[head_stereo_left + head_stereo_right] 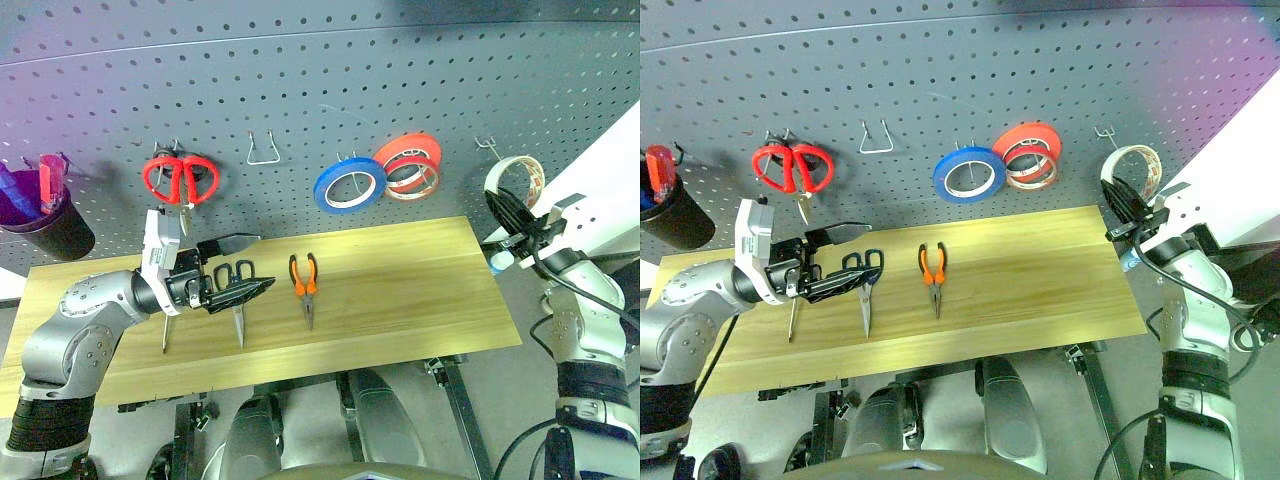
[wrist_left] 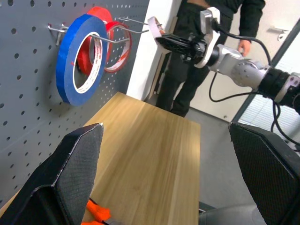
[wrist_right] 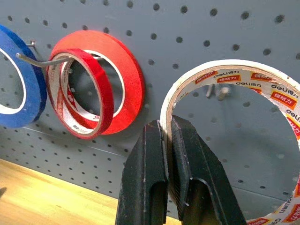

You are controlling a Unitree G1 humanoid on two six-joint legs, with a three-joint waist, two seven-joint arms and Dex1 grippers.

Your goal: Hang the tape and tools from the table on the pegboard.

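Two arms in view: check each entry below against your monitors.
Right gripper [image 3: 166,140]: jaws clamped together on the rim of the tape [image 3: 225,122]; you see the ring pinched between the two black fingers.
Tape: held up off the bench, close in front of the pegboard [image 1: 300,90], near a bare hook [image 1: 487,146] at the board's right end. You cannot tell from these views whether the ring has reached that hook.
Left gripper [image 1: 240,270]: jaws wide apart, holding nothing, pointing sideways over the left part of the bench [image 1: 400,300].
Pliers [image 1: 304,283]: lying flat on the bench near its middle, orange handles toward the pegboard, tip toward you.
Scissors [image 1: 236,290]: dark handles, lying on the bench just left of the pliers, partly covered by the left gripper.
Screwdriver [image 1: 793,318]: lying on the bench left of the scissors; the left gripper hides its handle.
Pegboard, other items: red-handled scissors [image 1: 180,178] on a hook at left, an empty wire hook [image 1: 262,148] beside them, blue roll [image 1: 350,186] and red-orange rolls [image 1: 410,165] on hooks right of centre.
Person [image 2: 206,51]: standing beyond the far end of the bench, in dark clothing.
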